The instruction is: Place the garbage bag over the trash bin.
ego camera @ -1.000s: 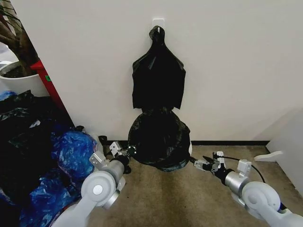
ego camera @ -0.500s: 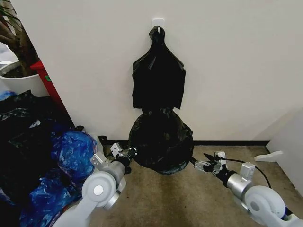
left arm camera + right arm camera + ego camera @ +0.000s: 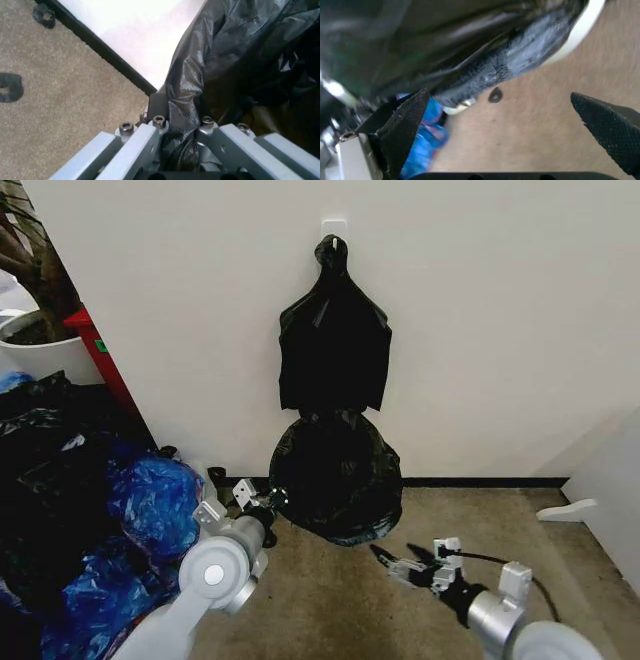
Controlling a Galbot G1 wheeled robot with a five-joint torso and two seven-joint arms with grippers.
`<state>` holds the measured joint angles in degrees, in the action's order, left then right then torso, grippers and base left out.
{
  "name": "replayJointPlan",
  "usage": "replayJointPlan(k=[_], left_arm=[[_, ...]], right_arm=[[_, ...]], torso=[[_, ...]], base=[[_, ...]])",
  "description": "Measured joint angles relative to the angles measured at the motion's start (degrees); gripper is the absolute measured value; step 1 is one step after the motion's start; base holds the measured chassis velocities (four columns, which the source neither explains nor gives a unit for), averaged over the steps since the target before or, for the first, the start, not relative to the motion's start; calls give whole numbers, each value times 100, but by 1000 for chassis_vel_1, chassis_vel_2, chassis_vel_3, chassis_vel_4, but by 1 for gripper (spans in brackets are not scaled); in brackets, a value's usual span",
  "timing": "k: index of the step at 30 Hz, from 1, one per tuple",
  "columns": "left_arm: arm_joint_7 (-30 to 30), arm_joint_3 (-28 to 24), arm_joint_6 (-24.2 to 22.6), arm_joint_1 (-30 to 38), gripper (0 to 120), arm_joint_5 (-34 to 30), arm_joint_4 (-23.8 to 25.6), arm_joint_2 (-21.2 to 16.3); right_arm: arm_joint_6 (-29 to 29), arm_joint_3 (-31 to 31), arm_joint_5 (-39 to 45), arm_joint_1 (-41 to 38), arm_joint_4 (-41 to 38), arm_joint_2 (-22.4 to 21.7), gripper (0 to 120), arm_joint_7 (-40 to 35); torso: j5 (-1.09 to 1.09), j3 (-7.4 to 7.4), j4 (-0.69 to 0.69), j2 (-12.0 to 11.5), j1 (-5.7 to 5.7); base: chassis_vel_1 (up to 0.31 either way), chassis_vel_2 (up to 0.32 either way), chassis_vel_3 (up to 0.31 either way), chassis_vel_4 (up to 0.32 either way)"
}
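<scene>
1. While the right gripper [image 3: 385,561] hung low over the carpet [image 3: 330,600], right by the bag's lower edge, its black fingers [image 3: 402,127] were spread apart with nothing between them.
2. Left gripper [image 3: 272,501] sat at the garbage bag's [image 3: 337,480] lower left edge — fingers clenched on a fold of the black film [image 3: 185,108].
3. Bag was draped over the trash bin [image 3: 580,30] against the wall — just a sliver of white rim showed.
4. Behind it, a flat black bunch [image 3: 334,345] hung from a wall hook [image 3: 334,227].

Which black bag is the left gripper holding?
The garbage bag on the floor, billowy over the trash bin; left gripper grips its edge. The flat bunch hangs above.
</scene>
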<state>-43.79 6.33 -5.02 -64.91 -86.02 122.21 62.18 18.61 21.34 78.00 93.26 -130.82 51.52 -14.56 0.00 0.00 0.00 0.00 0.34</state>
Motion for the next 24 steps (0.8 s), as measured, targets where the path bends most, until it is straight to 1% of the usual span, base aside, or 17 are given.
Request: replayJointPlan(k=[1, 2, 7, 11, 14, 15, 16, 18, 21, 24], left_arm=[[3, -4, 3, 9, 1, -7, 10, -5], [5, -5, 4, 14, 1, -12, 18, -9], [8, -23, 11, 25, 1, -34, 60, -15], [-45, -50, 20, 27, 1, -129, 160, -13], [-138, -55, 23, 54, 1, -250, 253, -14], [-211, -51, 27, 82, 1, -388, 327, -15], [-211, -51, 27, 82, 1, -388, 327, -15], [-259, -48, 32, 96, 1, -490, 407, -16], [-286, -46, 37, 74, 1, -524, 489, -19], [-295, -38, 39, 48, 1, -517, 501, -16]], right_arm=[[24, -38, 299, -78, -18, 103, 100, -302], [21, -53, 365, -103, -8, 146, 100, -389], [-54, -116, 321, -171, 249, 273, 100, -441], [-95, -192, 276, -330, 523, 498, 100, -438], [-96, -251, -125, -388, 838, 602, 100, -274], [-128, -305, -623, -398, 1108, 623, 100, -62], [-128, -305, -623, -398, 1108, 623, 100, -62], [-216, -353, -1024, -424, 1362, 649, 100, 114], [-323, -362, -1345, -482, 1644, 722, 100, 192], [-419, -282, -1509, -374, 1610, 720, 100, 225]], torso=[[0, 0, 0, 0, 0], [0, 0, -1, 0, 0], [0, 0, -2, 0, 0], [0, 0, -1, 0, 0], [0, 0, -1, 0, 0], [0, 0, -2, 0, 0], [0, 0, -2, 0, 0], [0, 0, -3, 0, 0], [1, 0, -1, 0, 0], [3, 0, 1, 0, 0]], base=[[0, 0, 0, 0], [0, 0, 0, 0], [0, 0, 0, 0], [0, 0, 0, 0], [0, 0, 0, 0], [0, 0, 0, 0], [0, 0, 0, 0], [0, 0, 0, 0], [0, 0, 0, 0], [0, 0, 0, 0]])
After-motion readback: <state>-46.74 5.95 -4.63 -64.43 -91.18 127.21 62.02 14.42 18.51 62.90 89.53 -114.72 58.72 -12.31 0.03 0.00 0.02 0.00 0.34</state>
